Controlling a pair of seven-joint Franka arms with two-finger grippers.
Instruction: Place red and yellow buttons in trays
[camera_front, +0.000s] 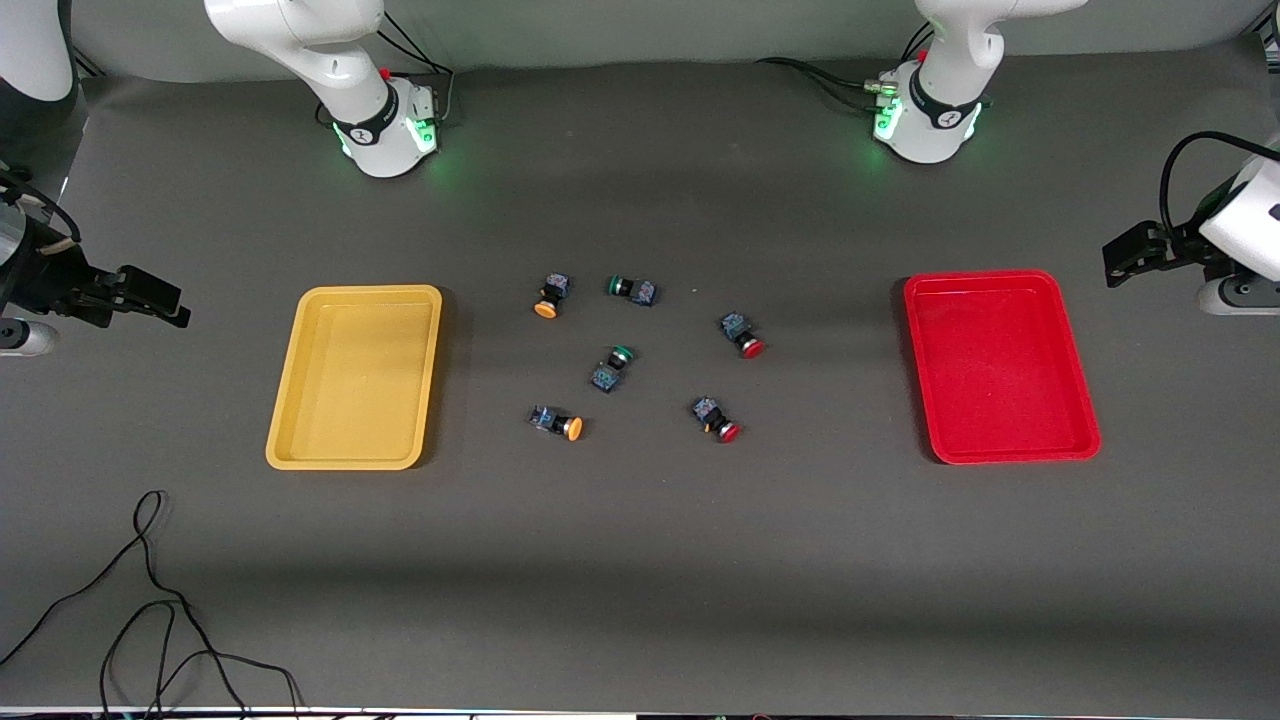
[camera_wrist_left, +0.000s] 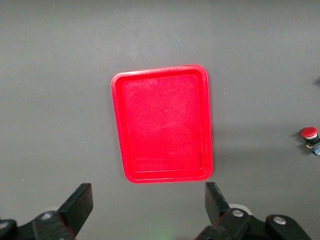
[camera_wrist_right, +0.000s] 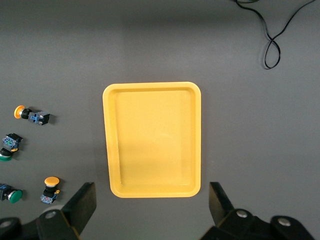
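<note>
The yellow tray (camera_front: 355, 375) lies toward the right arm's end of the table and the red tray (camera_front: 1000, 365) toward the left arm's end; both hold nothing. Between them lie two yellow buttons (camera_front: 550, 296) (camera_front: 557, 423) and two red buttons (camera_front: 743, 335) (camera_front: 716, 419). My left gripper (camera_wrist_left: 149, 200) is open and empty, high up beside the red tray (camera_wrist_left: 161, 122). One red button (camera_wrist_left: 309, 134) shows at the edge of the left wrist view. My right gripper (camera_wrist_right: 152, 202) is open and empty, high up beside the yellow tray (camera_wrist_right: 152, 140), with both yellow buttons (camera_wrist_right: 31, 115) (camera_wrist_right: 50, 186) in its view.
Two green-capped buttons (camera_front: 632, 289) (camera_front: 611, 368) lie among the others; they also show in the right wrist view (camera_wrist_right: 9, 145) (camera_wrist_right: 11, 193). A loose black cable (camera_front: 150, 600) lies on the table nearer the front camera than the yellow tray. The arm bases (camera_front: 385, 125) (camera_front: 930, 120) stand along the table's top edge.
</note>
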